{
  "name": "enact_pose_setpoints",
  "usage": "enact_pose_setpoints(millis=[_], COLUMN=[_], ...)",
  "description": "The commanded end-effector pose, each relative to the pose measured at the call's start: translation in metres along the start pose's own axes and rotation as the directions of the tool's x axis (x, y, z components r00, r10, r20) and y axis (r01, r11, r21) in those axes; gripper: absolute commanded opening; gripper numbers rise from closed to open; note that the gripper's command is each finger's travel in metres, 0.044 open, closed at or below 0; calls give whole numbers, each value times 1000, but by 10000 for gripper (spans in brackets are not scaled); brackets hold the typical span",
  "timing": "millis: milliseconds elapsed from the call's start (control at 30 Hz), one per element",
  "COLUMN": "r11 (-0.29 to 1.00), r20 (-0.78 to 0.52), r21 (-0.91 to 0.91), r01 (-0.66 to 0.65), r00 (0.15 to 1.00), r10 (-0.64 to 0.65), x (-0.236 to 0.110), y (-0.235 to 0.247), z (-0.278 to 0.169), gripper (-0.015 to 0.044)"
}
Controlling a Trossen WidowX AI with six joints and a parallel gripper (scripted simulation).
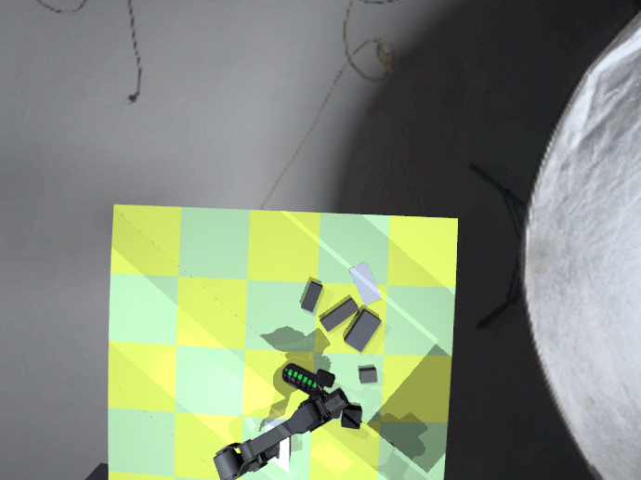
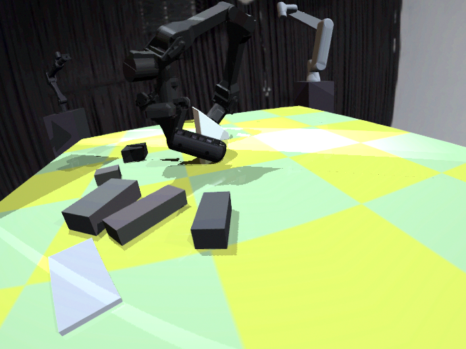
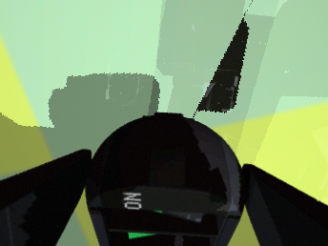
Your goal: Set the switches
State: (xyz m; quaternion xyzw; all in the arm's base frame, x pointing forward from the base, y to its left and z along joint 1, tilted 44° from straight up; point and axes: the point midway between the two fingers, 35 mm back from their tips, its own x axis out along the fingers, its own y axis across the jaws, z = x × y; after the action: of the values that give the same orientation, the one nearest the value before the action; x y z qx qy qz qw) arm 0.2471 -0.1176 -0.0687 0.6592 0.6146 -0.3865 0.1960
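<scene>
The gripper (image 2: 176, 131) is grasping one end of the switch unit (image 2: 198, 144), its far end tilting down toward the bench (image 2: 349, 225). Grey blocks (image 2: 147, 211) are lying well apart, toward one edge; open checkered surface is showing on the other side.

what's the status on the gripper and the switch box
Gripper shut on switch box at one end. Box tilted, far end low by the bench. Grey blocks well apart, nothing in the way.
</scene>
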Motion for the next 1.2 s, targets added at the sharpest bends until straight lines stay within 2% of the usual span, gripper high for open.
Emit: enact_pose_setpoints(millis=[0,1167], r11=[1000,1000], r20=[-17,-17], r21=[-2,-2], r01=[14,14], r00=[1000,1000], r10=[-14,-14], x=[7,31], y=[-3,-3], z=[-2,9], gripper=[337,337])
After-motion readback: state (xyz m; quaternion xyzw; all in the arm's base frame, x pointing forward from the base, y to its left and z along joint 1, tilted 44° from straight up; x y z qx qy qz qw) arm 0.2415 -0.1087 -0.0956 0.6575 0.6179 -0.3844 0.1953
